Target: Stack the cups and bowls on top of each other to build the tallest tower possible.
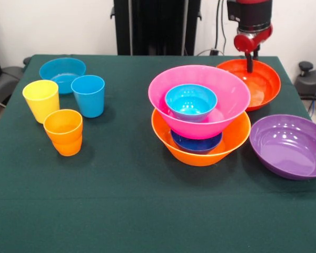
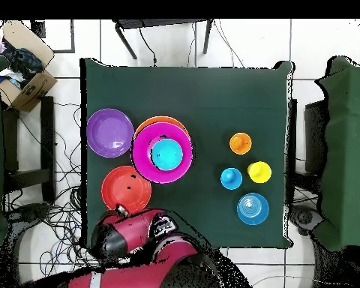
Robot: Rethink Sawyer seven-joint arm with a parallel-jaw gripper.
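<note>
Glossy pink bowl (image 1: 229,100) nested in orange bowl (image 1: 200,150) — round | jaws' state: cannot tell

Green-clothed table (image 1: 121,200) before a white wall (image 1: 58,26).

Front view: tower (image 1: 200,126) right of centre, with base bowl (image 1: 200,157) holding a small bowl (image 1: 196,143), a large bowl (image 1: 226,110) on that, and another small bowl (image 1: 190,101) inside it. Wide bowl (image 1: 266,87) just beside at the tower's 1 o'clock; second wide bowl (image 1: 289,146) at 3 o'clock. Three cups clustered well apart at 9 o'clock: front cup (image 1: 63,132), left cup (image 1: 41,100), right cup (image 1: 88,95), with a shallow bowl (image 1: 62,71) at their 12 o'clock.
</note>
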